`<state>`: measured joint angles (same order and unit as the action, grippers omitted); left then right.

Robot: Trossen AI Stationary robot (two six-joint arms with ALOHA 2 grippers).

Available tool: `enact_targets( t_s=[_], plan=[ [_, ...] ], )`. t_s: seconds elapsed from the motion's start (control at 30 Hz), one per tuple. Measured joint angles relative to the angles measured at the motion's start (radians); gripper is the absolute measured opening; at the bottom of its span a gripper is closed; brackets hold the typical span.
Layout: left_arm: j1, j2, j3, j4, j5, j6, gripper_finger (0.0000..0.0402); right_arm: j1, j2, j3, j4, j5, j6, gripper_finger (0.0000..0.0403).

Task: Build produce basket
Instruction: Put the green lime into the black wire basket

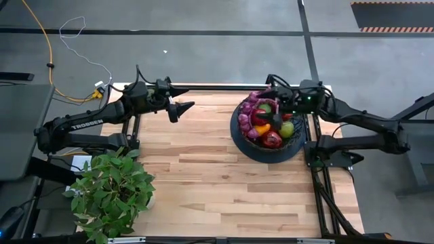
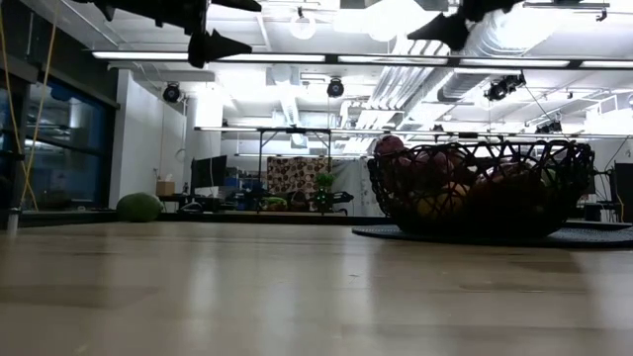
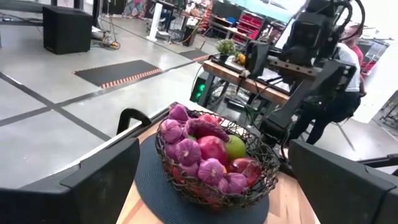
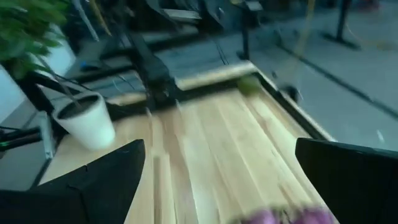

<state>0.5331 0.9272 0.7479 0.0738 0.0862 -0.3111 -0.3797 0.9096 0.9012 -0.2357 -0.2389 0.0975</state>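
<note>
High view: basket [image 1: 268,146] of produce [image 1: 266,122] sits directly beneath the right hand [image 1: 277,103]; left hand [image 1: 183,108] hangs well apart over bare tabletop [image 1: 203,176].
Low view: both hands above basket height.
Left wrist: fingers [image 3: 93,180] spread, empty.
Right wrist: fingers [image 4: 99,180] spread, empty; white pot [image 4: 84,121] ahead.

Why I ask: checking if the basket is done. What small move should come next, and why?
Probably lower the open left hand toward the green fruit at the table's left end: it seems the only piece outside the basket, while the open right hand hovers empty over it.
</note>
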Motion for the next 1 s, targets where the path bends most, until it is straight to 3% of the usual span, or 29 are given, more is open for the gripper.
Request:
enact_targets(
  t_s=[0.17, 0.3, 0.5, 0.77, 0.83, 1.0],
  plan=[
    [-0.033, 0.000, 0.000, 0.052, 0.037, -0.040, 0.0399, 0.020, 0.084, 0.000, 0.095, -0.012, -0.035, 0.0397],
    [-0.091, 0.000, 0.000, 0.098, 0.060, -0.078, 0.0399, 0.022, 0.176, 0.000, 0.197, -0.129, -0.027, 0.0397],
    [-0.177, 0.000, 0.000, 0.096, -0.027, 0.011, 0.0399, 0.022, 0.243, 0.000, 0.368, -0.231, 0.014, 0.0397],
    [-0.201, 0.000, 0.001, 0.089, -0.156, 0.006, 0.0399, 0.020, 0.246, 0.000, 0.392, -0.234, 0.043, 0.0397],
    [-0.189, 0.000, 0.043, -0.028, -0.227, -0.031, 0.0399, 0.020, 0.247, 0.000, 0.391, -0.233, 0.044, 0.0397],
    [-0.081, 0.064, 0.248, -0.529, -0.395, -0.067, 0.0399, 0.020, 0.247, 0.000, 0.385, -0.233, 0.044, 0.0397]
  ],
)
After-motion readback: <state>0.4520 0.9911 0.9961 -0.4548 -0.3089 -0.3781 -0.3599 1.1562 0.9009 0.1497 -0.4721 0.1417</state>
